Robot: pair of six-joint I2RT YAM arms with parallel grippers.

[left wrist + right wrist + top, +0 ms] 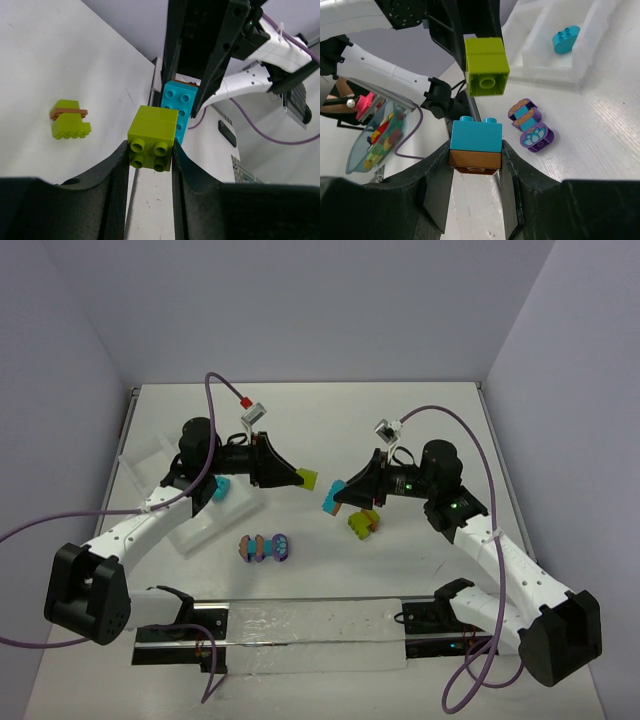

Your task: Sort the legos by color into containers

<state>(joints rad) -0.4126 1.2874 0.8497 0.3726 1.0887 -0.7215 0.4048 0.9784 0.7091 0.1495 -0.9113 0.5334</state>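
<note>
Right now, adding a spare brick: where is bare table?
Bare: the far table between both grippers and the back wall. Crowded: the centre, where the left gripper holding a lime brick and the right gripper holding a turquoise-brown pair nearly meet, with the purple cluster and lime cluster just nearer.

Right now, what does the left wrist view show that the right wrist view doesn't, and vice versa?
Only left wrist: a lime and brown cluster lying on the table. Only right wrist: the white tray with a turquoise rounded brick in one compartment, and a purple and turquoise cluster on the table. Both: the lime brick clamped in the left end effector and the turquoise and brown stack clamped in the right end effector, held close together.
</note>
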